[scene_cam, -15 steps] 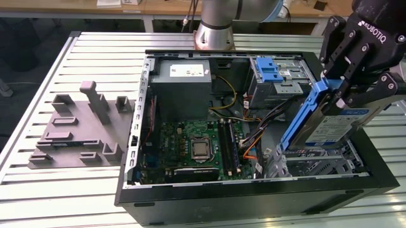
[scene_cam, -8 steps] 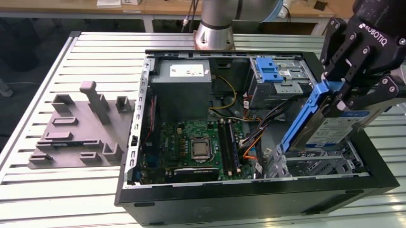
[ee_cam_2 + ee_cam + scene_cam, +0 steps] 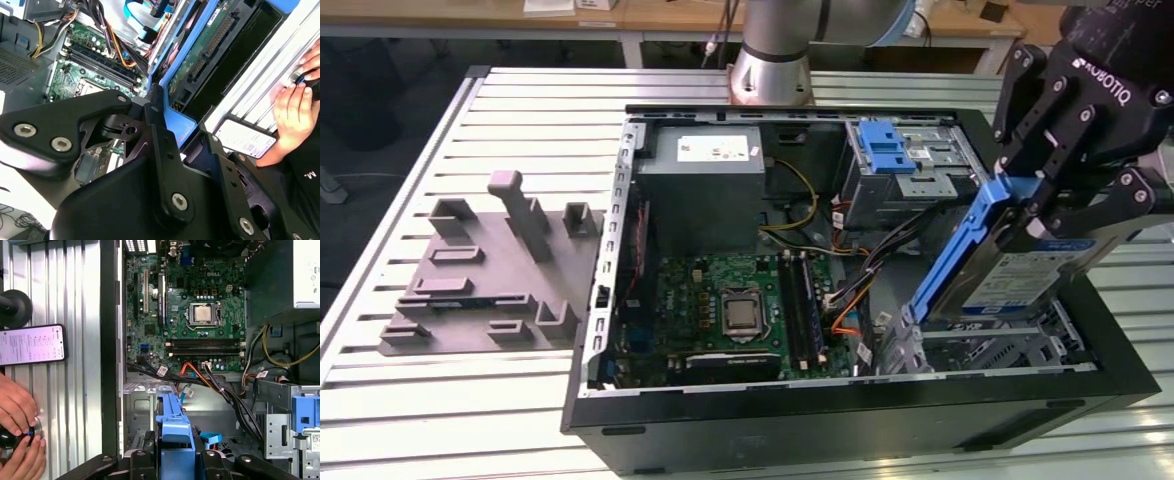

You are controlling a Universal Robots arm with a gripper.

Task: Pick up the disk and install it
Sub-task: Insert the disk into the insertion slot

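The gripper (image 3: 1047, 215) was pinched on the disk (image 3: 1001, 265) at its upper end — the drive hung tilted, long axis slanting down into the computer case (image 3: 854, 420), lower end just above the empty drive bay (image 3: 987, 350).

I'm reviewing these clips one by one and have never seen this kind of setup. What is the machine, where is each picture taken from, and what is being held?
A single robot arm stands on a slatted metal table behind an open desktop computer case. The exterior view comes from a camera off the arm; both wrist views come from cameras riding near the arm's wrist, looking past its black gripper.

The gripper is shut on the disk, a silver hard drive in a blue carrier, held tilted over the metal drive bay at the case's corner on the exterior view's right. Inside the case lie the green motherboard and bundled cables. A grey fixture sits on the table beside the case. In the first wrist view, a person's hands and a phone rest on the table.
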